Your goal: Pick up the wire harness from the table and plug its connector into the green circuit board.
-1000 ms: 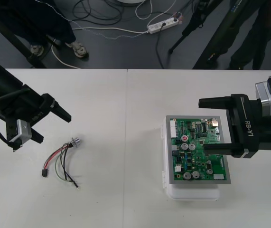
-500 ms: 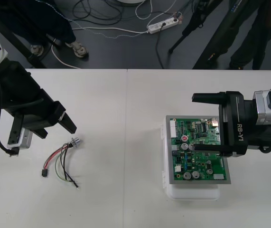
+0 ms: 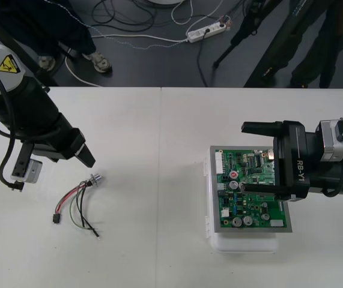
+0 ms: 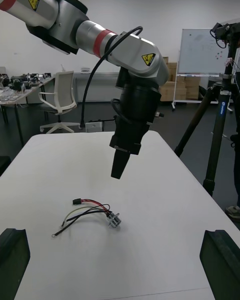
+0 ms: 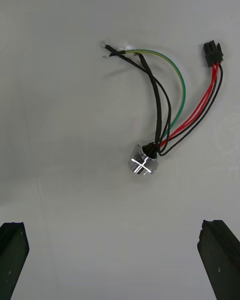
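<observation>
The wire harness [image 3: 77, 201] lies loose on the table at the left, its round metal socket [image 3: 95, 179] toward the far side and its black plug [image 3: 56, 219] nearer the front. My left gripper [image 3: 84, 157] hangs just above and behind the socket, pointing down. Its fingers [image 5: 12, 252] stand wide apart, with the socket [image 5: 143, 162] and plug [image 5: 212, 53] on bare table beyond them. The green circuit board [image 3: 249, 191] sits on its white base at the right. My right gripper [image 3: 247, 157] is open over the board, and its fingers [image 4: 220, 255] hold nothing.
Seen from the right wrist, the left arm's gripper [image 4: 121, 164] hovers over the harness [image 4: 92, 214]. The table seam [image 3: 161, 180] runs between harness and board. Cables and a power strip [image 3: 206, 32] lie on the dark floor beyond the far edge.
The left arm has swung right and turned downward, closing in above the harness socket. The right gripper has slid a little left over the board. The harness has not moved.
</observation>
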Robot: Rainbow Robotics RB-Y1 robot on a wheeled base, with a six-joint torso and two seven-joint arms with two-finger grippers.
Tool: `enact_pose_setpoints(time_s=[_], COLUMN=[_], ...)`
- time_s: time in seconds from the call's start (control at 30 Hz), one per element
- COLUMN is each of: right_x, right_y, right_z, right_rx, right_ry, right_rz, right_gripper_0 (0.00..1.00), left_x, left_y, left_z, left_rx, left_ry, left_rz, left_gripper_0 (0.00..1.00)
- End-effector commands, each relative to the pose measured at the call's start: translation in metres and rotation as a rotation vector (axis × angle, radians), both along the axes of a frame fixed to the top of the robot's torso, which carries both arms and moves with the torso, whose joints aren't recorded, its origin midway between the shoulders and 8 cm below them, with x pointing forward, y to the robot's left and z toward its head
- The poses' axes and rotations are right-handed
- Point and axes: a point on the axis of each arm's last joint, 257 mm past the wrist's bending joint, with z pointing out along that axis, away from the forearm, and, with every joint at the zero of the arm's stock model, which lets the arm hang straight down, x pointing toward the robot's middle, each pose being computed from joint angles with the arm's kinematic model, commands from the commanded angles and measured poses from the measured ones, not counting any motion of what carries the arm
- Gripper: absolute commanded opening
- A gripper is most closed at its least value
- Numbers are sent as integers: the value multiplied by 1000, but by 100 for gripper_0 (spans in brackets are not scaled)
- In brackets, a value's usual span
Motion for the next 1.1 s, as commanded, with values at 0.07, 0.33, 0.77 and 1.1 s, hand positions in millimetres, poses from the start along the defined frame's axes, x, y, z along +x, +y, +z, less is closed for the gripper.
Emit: enact_pose_setpoints(time_s=[0.07,0.33,0.77,1.1], right_x=[-3,1,18,11], right_y=[7,2,-12,-20], right_z=[10,16,24,28], right_rx=[27,33,51,9], right_ry=[31,54,77,61], right_rz=[28,34,37,56], right_gripper_0=[100,100,100,100], left_x=[32,40,63,65], left_y=[-17,-23,-30,-28], left_z=[10,1,-22,-44], left_rx=[29,100,176,201], left_ry=[-136,-180,-254,-253], left_rz=[-158,-256,-441,-496], left_gripper_0=[100,100,100,100])
